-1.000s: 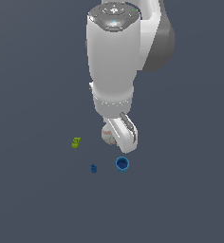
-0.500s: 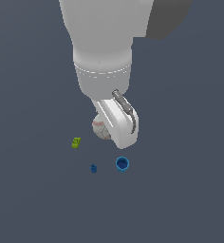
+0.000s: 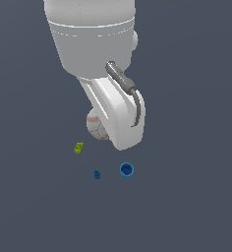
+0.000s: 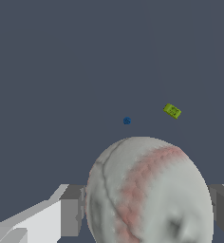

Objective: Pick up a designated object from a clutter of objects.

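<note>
**A:** Gripper [image 4: 147, 211] first: clamped on the baseball [image 3: 95, 125], one finger [image 4: 71, 211] pressed to each side.

**B:** Anything changed since a second ago?

**A:** Looms much larger in the exterior view than a second ago, arm [image 3: 91, 39] and baseball alike (so probably risen toward that camera). From the wrist, hangs well apart from the tabletop [image 3: 196, 197], with the leftovers small behind it.

**B:** Meaning for the task?

**A:** Looks as good as picked. Just needs holding steady.

**B:** Counts, big to small?

**A:** One arm, one gripper, one baseball. Then one blue cup [image 3: 127, 170], one yellow-green block [image 3: 78, 147], one tiny dark blue piece [image 3: 97, 174]. All three left lying where they were, apart from each other.
</note>
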`<state>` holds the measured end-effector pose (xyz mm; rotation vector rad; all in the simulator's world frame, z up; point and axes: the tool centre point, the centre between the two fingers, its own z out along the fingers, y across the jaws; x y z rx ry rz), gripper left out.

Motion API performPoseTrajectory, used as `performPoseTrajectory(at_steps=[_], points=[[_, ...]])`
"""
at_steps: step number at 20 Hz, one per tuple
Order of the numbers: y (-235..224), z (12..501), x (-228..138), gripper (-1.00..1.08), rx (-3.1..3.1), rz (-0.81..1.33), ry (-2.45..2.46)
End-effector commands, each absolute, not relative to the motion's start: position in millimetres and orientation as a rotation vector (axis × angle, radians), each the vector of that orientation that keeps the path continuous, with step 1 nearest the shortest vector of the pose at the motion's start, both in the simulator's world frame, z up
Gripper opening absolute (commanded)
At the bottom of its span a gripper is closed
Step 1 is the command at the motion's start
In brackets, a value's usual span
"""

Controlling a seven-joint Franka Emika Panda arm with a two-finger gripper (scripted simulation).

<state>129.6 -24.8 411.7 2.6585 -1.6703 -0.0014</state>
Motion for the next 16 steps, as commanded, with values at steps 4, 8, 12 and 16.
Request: performPoseTrajectory(at_steps=[4,8,12,16], points=[[-28,430,137,-1.0,2.66,0.0,-1.67],[-30,438,140,-1.0,2.66,0.0,-1.67],[-31,441,142,-1.0,2.66,0.0,-1.671],[-31,442,142,-1.0,2.66,0.0,-1.672]])
